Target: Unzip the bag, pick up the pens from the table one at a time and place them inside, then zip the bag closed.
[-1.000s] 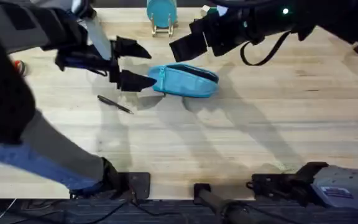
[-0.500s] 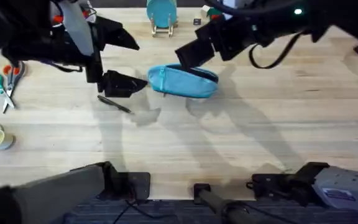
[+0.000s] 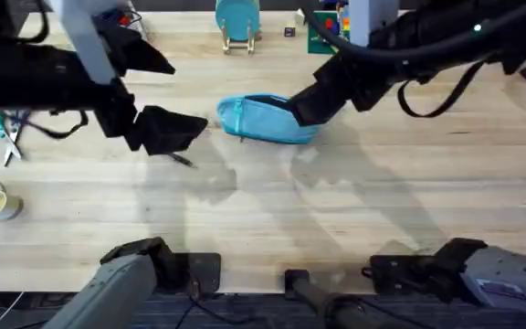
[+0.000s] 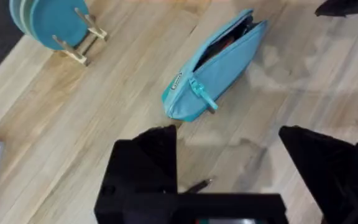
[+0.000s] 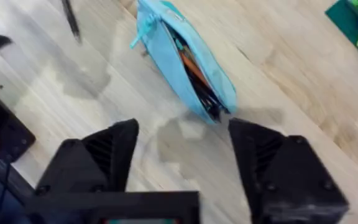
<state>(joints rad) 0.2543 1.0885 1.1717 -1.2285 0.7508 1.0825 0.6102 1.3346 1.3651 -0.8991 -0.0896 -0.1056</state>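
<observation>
Bag [image 3: 265, 120] lies on table [image 3: 354, 210], toward far middle, zipper open; dark pens and orange item visible inside through gap [image 5: 194, 74]. Zipper pull [image 4: 202, 96] at bag's left end. One pen [image 3: 183, 160] on table near bag's left end, partly hidden under left gripper [image 3: 158, 96]. Left gripper hangs above pen, fingers spread wide, empty. Right gripper [image 5: 182, 146] over bag's right end, fingers spread apart, holding nothing. Scissors [image 3: 3, 132] at left edge.
</observation>
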